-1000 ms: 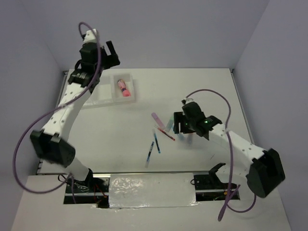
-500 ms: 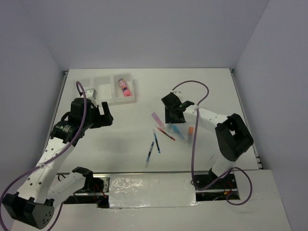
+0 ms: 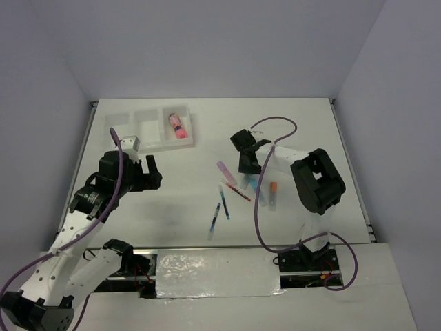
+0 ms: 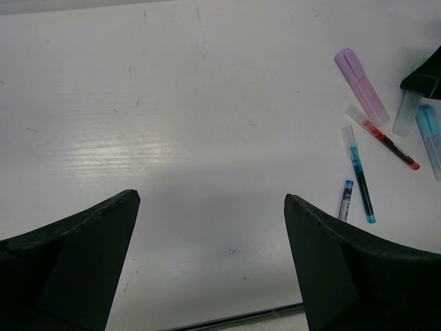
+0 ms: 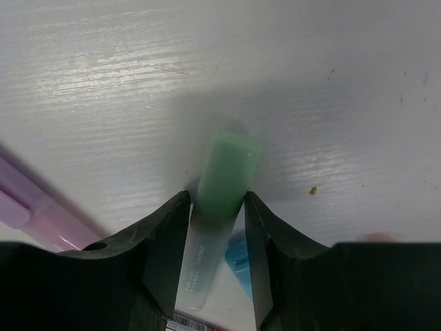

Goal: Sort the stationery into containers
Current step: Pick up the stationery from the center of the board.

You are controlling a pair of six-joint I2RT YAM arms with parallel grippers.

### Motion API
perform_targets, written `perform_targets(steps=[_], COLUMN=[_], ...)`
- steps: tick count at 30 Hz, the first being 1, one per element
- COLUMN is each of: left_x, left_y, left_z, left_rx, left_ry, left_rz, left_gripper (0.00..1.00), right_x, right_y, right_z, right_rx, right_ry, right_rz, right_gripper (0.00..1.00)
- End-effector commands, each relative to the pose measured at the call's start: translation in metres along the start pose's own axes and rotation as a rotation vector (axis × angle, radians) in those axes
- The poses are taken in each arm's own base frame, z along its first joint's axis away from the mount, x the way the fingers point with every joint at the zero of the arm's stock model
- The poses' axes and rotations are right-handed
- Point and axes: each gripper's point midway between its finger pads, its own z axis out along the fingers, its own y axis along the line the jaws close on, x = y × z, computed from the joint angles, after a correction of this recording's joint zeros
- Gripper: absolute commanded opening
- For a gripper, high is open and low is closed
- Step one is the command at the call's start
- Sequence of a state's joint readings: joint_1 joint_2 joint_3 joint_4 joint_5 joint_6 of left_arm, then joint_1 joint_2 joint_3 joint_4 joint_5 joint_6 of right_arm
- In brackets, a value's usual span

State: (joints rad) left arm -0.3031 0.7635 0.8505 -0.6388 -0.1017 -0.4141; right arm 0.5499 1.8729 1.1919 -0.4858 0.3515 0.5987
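Three joined white bins (image 3: 147, 127) stand at the far left; the right one holds the pink tube (image 3: 177, 126). My left gripper (image 3: 147, 172) hangs open and empty over bare table in front of them, its fingers wide apart in the left wrist view (image 4: 210, 200). My right gripper (image 3: 247, 167) is down at the stationery pile. In the right wrist view (image 5: 217, 196) its fingers press both sides of the green highlighter (image 5: 224, 183), which lies on the table. Beside it lie the lilac highlighter (image 3: 226, 172), blue highlighter (image 3: 251, 184), orange-capped highlighter (image 3: 272, 195), red pen (image 3: 238, 192) and blue pens (image 3: 224, 207).
The left and middle bins show nothing inside. A short blue pen (image 3: 213, 221) lies nearest the front edge. The left wrist view shows the lilac highlighter (image 4: 362, 86), red pen (image 4: 386, 141) and blue pen (image 4: 360, 176) off to its right. Side walls bound the table.
My left arm has swung down from above the bins to well above the table in front of them. My right gripper has moved left and farther back onto the green highlighter.
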Motion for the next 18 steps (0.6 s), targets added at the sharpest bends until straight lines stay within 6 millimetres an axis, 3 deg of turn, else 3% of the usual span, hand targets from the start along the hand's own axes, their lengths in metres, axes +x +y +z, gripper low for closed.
perform_targets(steps=[1,7,9,11,13,15,16,18], left_x=[-0.01,-0.012,-0.017,-0.027,-0.033,-0.048,-0.051,-0.064], left_y=[-0.007,-0.011,-0.019,-0.036,-0.051,-0.076,-0.084,-0.105], left_z=[0.004,0.004,0.004,0.004,0.005,0.0,0.001,-0.002], left_rx=[0.031,0.052,0.087,0.169,0.238,0.359,0.398,0.513], left_ry=[-0.028,-0.034,-0.053,-0.081,-0.085,-0.112,-0.114,-0.137], left_rz=[0.023,0.022,0.0,-0.028,-0.084,-0.157,-0.183,-0.27], left_gripper=[0.99,0.99,0.99,0.99,0.99,0.99,0.99,0.99], right_x=[-0.008,-0.029,-0.045,-0.062,-0.08,-0.084,-0.092,-0.074], right_y=[0.008,0.017,0.029,0.042,0.053,0.067,0.075,0.099], right_z=[0.006,0.01,0.004,-0.009,-0.038,-0.062,-0.096,-0.131], right_rx=[-0.006,-0.052,-0.107,-0.181,-0.273,-0.382,-0.469,-0.676], right_ry=[-0.025,-0.04,-0.07,-0.117,-0.181,-0.223,-0.292,-0.323], right_rz=[0.037,0.072,0.08,0.054,0.011,-0.031,-0.096,-0.201], right_gripper=[0.45,0.31,0.21,0.17,0.11,0.11,0.11,0.11])
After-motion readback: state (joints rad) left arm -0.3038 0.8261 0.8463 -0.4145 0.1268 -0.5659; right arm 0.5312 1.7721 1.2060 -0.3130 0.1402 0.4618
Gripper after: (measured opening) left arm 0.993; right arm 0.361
